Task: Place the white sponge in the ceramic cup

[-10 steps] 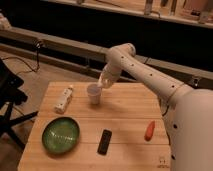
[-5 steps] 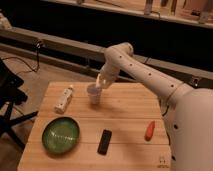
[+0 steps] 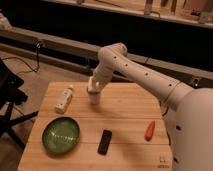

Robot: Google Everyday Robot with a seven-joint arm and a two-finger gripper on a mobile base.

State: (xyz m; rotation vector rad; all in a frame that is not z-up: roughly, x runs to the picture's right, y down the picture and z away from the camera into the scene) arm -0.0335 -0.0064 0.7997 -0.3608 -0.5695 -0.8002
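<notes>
The ceramic cup (image 3: 94,98) is small and pale. It stands upright on the wooden table (image 3: 125,115), toward the back left of centre. My gripper (image 3: 93,88) points down directly over the cup, just above its rim. It is shut on the white sponge (image 3: 92,85), a small pale block at the gripper's tip. The sponge's lower end is at or just inside the cup's mouth; I cannot tell which.
A white bottle with a label (image 3: 63,99) lies left of the cup. A green bowl (image 3: 60,135) sits at the front left, a black oblong object (image 3: 104,141) at the front centre, and an orange-red object (image 3: 149,130) at the right. A black chair (image 3: 7,100) stands left of the table.
My gripper has moved left and down with the sponge, from up and right of the cup to directly over it. The other objects have not moved.
</notes>
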